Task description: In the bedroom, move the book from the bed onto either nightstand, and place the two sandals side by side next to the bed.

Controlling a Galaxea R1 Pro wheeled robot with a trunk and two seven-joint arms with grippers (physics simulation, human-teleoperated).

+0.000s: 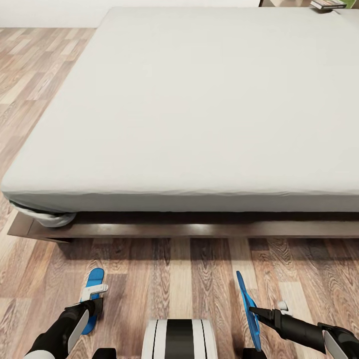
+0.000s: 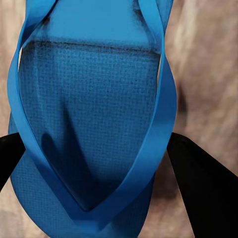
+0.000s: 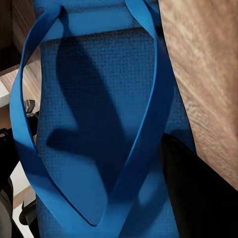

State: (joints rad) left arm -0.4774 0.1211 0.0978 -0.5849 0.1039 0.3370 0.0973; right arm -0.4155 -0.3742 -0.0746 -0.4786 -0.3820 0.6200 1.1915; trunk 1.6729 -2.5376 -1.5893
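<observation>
Both arms cut off by lower frame edge. Left end effector [image 1: 92, 304] closed on blue sandal [image 1: 93, 294] lying flat over floor [image 1: 174, 269], heel hidden by fingers. Right end effector [image 1: 257, 315] clamped on second sandal [image 1: 248, 309], held on edge, sole unseen. Bed [image 1: 189, 109] beyond, mattress bare. Book [image 1: 326, 4] at bed's far right corner, cropped, lettering unreadable.

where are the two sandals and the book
left sandal [image 1: 94, 284], head view, on its toe end ahead of the left gripper
right sandal [image 1: 245, 299], head view, on its sole, turned on edge
book [image 1: 326, 4], head view, on its cover, past the bed's far corner
</observation>
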